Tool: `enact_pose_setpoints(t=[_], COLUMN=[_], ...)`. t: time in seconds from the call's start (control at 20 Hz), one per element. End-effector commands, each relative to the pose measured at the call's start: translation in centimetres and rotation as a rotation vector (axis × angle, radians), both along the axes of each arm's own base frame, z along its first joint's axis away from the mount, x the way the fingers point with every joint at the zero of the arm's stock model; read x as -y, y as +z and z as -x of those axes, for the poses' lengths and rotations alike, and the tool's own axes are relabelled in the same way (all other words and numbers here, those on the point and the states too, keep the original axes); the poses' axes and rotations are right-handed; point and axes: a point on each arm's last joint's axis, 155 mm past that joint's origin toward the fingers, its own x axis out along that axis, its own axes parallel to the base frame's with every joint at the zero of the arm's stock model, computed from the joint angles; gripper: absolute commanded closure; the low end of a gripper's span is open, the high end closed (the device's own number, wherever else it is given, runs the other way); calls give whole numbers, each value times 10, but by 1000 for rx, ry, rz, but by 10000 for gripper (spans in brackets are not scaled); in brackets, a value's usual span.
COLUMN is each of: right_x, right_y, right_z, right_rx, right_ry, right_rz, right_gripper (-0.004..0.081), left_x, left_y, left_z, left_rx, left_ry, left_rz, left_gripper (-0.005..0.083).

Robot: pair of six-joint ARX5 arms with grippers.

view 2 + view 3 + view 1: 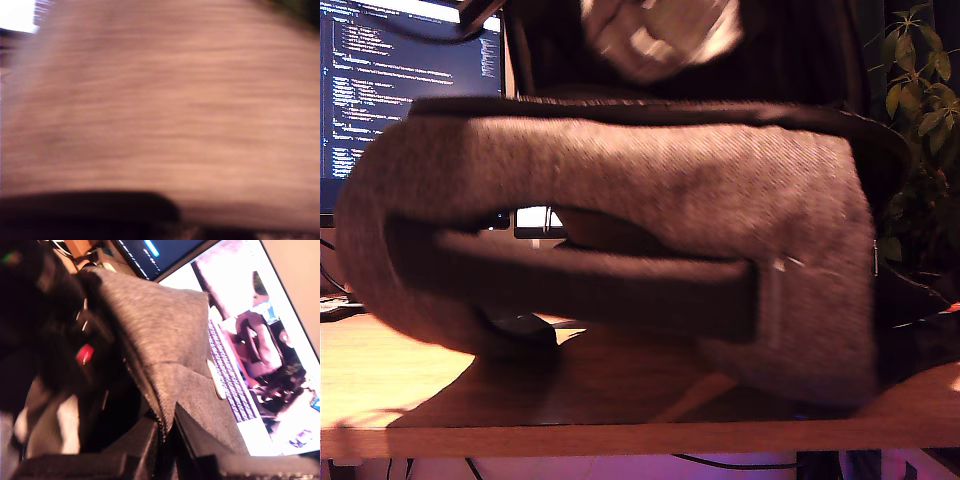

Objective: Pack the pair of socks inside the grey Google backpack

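The grey Google backpack (650,190) fills most of the exterior view, lying on its side on the wooden table (620,425) with its fabric handle (590,285) facing the camera. My second gripper (167,427) is shut on the zippered rim of the bag's opening, near the white patch (216,380). Above the dark opening hangs a light grey ribbed bundle (47,432), by its look the pair of socks. A dark blurred mass with a red spot (84,354) sits above it. The first wrist view shows only blurred woven fabric (160,115) close up, with a dark shape along one edge.
A monitor with code (410,80) stands behind the bag at the exterior view's left. A leafy plant (920,90) is at that view's right. A blurred pale object (660,40) hangs above the bag. A bright screen (260,340) glows beyond the backpack.
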Motion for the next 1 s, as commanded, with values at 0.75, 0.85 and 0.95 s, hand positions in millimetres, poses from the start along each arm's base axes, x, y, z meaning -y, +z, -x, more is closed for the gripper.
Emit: enact_pose_setpoints(t=[0.75,0.85,0.95], right_x=[2,3,4], right_y=[25,23,21], right_z=[12,12,12], right_rx=[28,25,19], right_ry=[29,28,27], right_rz=[-78,-71,-59], right_gripper=[782,782,782], left_x=[8,2,-9], left_y=[-27,-31,-36], left_z=[70,91,108], left_rx=[-170,-193,-192], left_ry=[-371,-445,-496], left_rz=[-104,-147,-218], left_gripper=[591,805,793])
